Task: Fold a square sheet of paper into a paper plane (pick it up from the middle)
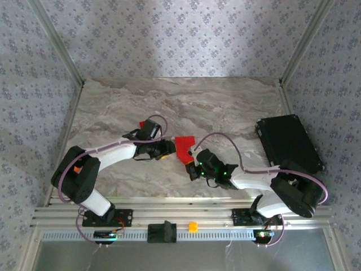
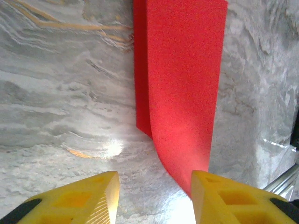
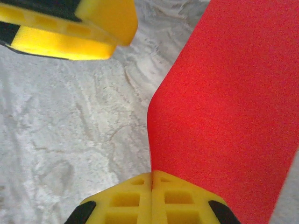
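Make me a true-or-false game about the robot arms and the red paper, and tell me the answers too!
1. The sheet of paper is bright red. True.
2. The right gripper is wide open. False: its yellow fingers are pressed together, pinching the edge of the sheet of paper.
3. The left gripper has its two fingers spread apart. True.
4. The black case lies on the left side of the table. False: it lies on the right side, beyond the right arm.
5. The sheet of paper lies completely flat. False: one part curves up off the table.
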Motion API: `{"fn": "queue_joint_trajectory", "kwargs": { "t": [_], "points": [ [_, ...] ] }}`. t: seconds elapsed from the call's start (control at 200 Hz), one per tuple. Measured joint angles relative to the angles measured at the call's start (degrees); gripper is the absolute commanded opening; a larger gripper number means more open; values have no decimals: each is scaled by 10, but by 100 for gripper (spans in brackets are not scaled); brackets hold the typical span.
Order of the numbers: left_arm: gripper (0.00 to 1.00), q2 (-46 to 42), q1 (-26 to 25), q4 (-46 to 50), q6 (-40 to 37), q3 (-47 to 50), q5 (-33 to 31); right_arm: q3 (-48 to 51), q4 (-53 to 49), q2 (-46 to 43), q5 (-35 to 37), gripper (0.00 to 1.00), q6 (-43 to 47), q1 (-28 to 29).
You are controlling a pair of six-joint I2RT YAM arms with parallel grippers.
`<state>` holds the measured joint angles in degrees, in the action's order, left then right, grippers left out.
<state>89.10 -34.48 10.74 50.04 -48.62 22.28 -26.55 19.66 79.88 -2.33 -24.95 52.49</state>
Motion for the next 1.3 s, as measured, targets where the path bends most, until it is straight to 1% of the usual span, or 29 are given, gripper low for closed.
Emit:
{"fn": "queue_joint_trajectory", "kwargs": {
  "t": [0.1,0.22,0.38,0.6,0.865,1.159,1.299],
  "points": [
    [30,0,10,-2,-2,0,5,-14,-5,19,-55,0,-25,-16],
    [23,1,14,-2,-10,-2,13,-24,-8,37,-96,0,-43,-17],
    [20,21,14,-2,-19,-35,35,-26,-1,57,-125,0,-64,-7],
    [17,77,13,0,-38,-83,66,-27,23,71,-141,1,-83,6],
    [14,145,-6,28,-68,-141,79,-26,36,76,-151,1,-90,8],
    [9,222,-17,64,-98,-178,75,-26,42,76,-153,2,-92,6],
    [9,229,-17,70,-106,-182,73,-26,42,76,-157,2,-94,-3]
  ]
}}
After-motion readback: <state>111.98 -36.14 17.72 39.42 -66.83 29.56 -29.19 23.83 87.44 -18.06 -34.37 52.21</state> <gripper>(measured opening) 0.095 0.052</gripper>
